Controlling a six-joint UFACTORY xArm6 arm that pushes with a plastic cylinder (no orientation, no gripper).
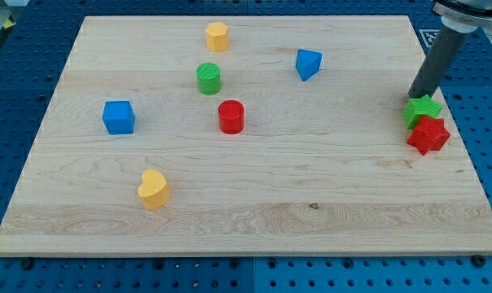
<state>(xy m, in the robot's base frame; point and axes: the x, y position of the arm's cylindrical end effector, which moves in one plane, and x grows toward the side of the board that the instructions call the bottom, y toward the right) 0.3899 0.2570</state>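
Observation:
My dark rod comes down from the view's top right, and my tip [415, 94] rests on the board just above the green star block [423, 109], touching or nearly touching its upper left side. A red star block [428, 134] sits right below the green star, pressed against it. Both stars lie near the board's right edge. The nearest other block is a blue triangular block [308, 63], well to the left of the tip.
A wooden board [246, 220] lies on a blue perforated table. A yellow hexagonal block [217, 37], green cylinder [208, 78], red cylinder [231, 116], blue cube [118, 117] and yellow heart block [153, 189] are spread over the left half.

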